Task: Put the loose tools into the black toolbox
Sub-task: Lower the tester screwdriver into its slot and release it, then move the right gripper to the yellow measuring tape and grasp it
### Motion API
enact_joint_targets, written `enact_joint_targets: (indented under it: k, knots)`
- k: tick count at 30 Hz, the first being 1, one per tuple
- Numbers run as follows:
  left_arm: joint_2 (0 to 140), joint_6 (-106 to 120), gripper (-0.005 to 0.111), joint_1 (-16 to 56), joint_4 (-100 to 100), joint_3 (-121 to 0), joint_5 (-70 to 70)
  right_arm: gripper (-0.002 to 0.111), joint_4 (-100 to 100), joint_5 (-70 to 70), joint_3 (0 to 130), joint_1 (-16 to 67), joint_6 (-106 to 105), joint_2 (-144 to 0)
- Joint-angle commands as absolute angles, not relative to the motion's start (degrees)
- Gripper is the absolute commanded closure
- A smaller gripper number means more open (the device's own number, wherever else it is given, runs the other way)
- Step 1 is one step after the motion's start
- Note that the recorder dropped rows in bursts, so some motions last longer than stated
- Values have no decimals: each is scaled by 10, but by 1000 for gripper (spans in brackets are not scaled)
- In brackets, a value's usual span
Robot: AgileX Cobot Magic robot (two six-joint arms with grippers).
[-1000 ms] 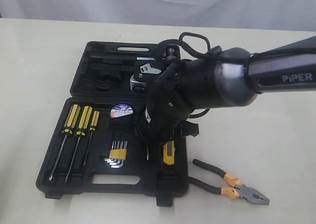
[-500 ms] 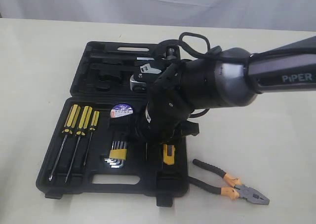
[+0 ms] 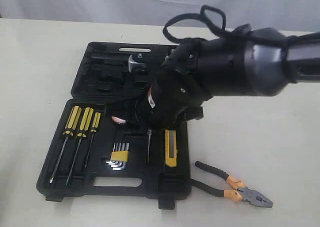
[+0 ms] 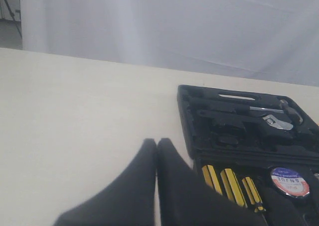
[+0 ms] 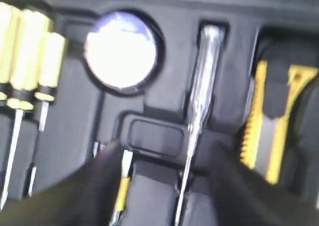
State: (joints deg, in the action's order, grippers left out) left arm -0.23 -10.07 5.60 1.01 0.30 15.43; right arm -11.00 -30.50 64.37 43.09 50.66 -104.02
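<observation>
Knife (image 3: 171, 149) lay in the toolbox (image 3: 75, 189), right gripper (image 5: 164, 159) above it spread and empty, left gripper (image 4: 157, 147) closed; next, I judged, a reach to an item inside

My right arm (image 3: 240, 62) reaches over the toolbox (image 3: 145, 184) with the wrist bent down. My right gripper (image 5: 164, 161) hangs above the toolbox, fingers (image 5: 99, 176) spread apart and empty. My left gripper (image 4: 156, 143) sits high beside the toolbox, its tips pressed together.
</observation>
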Motion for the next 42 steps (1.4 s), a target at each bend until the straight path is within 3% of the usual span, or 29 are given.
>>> enact_joint_targets:
  k: [1, 3, 10, 17, 19, 21, 25, 32, 35, 40, 42]
  knots:
    - [0, -100, 107, 59, 13, 0, 155, 91, -180, -363, 656, 430, 478, -999]
    - [0, -100, 107, 59, 13, 0, 155, 109, -228, -410, 662, 430, 476, -983]
    - [0, -100, 107, 59, 13, 0, 155, 109, -239, -482, 662, 398, 364, -924]
    - [0, -100, 107, 59, 13, 0, 155, 109, -121, -483, 666, 254, 247, -905]
    - [0, -100, 107, 59, 13, 0, 155, 109, -120, -492, 697, 214, 198, -930]
    - [0, -100, 107, 59, 13, 0, 155, 109, -90, -585, 816, 168, 137, -998]
    - [0, -100, 107, 59, 13, 0, 155, 109, -11, -632, 1002, 122, 46, -1144]
    - [0, -100, 107, 59, 7, 0, 155, 107, -14, -609, 1088, 131, 0, -1284]
    - [0, -100, 107, 59, 8, 0, 155, 90, -14, -586, 1088, 133, -13, -1302]
    - [0, -100, 107, 59, 8, 0, 155, 39, -14, -575, 1088, 133, -20, -1310]
    - [0, -100, 107, 59, 8, 0, 155, 36, -15, -573, 1088, 133, -25, -1310]
